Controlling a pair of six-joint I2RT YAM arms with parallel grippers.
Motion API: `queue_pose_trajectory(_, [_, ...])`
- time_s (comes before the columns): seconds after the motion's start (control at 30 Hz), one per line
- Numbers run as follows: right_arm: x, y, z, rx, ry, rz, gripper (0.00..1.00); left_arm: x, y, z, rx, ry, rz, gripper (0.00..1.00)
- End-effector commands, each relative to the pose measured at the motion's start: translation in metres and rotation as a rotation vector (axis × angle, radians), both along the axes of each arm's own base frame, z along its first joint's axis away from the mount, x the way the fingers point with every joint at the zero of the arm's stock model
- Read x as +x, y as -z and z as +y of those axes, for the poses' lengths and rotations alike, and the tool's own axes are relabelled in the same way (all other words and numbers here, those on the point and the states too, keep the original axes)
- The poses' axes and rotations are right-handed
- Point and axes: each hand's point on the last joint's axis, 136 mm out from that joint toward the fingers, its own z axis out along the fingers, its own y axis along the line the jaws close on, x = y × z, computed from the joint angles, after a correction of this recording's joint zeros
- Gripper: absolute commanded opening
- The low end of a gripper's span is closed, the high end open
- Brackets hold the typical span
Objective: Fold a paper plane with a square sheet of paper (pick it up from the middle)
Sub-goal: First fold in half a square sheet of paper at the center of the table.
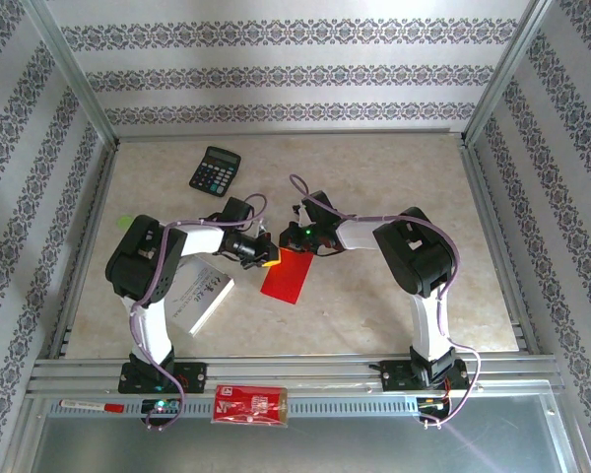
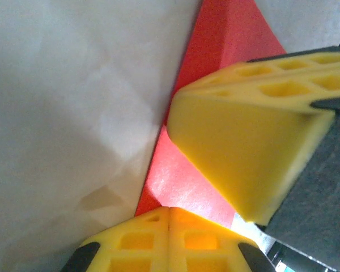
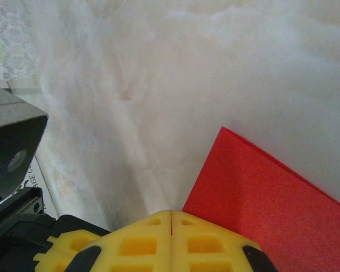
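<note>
The square sheet of paper [image 1: 286, 278] lies along 1 to 7 o'clock; left gripper [image 2: 169, 211] and right gripper [image 3: 171, 214], both pressed together, meet at its 12 o'clock end.

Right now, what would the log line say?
left claw: shut | right claw: shut | red paper: on table, both claws at its far end

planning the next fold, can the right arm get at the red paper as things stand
probably yes: the right claw sits shut at the red paper, right by its edge, with nothing between them
</note>
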Motion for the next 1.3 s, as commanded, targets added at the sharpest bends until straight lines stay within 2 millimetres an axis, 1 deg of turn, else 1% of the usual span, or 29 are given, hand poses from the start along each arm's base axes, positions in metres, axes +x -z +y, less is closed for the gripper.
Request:
queue_pose_trajectory(0.0, [-0.033, 0.065, -0.043, -0.218, 0.046, 0.149, 0.00, -0.047, 0.033, 0.024, 0.111, 0.001, 0.163, 0.00])
queue_pose_trajectory(0.1, [-0.033, 0.066, -0.043, -0.223, 0.050, 0.151, 0.00, -0.060, 0.036, 0.027, 0.103, 0.007, 0.186, 0.00])
queue_pose_trajectory(0.33, [-0.033, 0.068, -0.045, -0.236, 0.058, 0.155, 0.00, -0.079, 0.033, 0.030, 0.096, 0.013, 0.193, 0.00])
queue_pose_trajectory(0.67, [-0.031, 0.069, -0.047, -0.249, 0.062, 0.154, 0.00, -0.116, 0.042, 0.037, 0.081, 0.007, 0.250, 0.00])
queue_pose_trajectory(0.93, [-0.031, 0.068, -0.047, -0.253, 0.059, 0.151, 0.00, -0.134, 0.043, 0.044, 0.082, 0.010, 0.274, 0.00])
queue_pose_trajectory(1.27, [-0.030, 0.068, -0.047, -0.259, 0.056, 0.149, 0.00, -0.152, 0.037, 0.048, 0.092, 0.033, 0.287, 0.00])
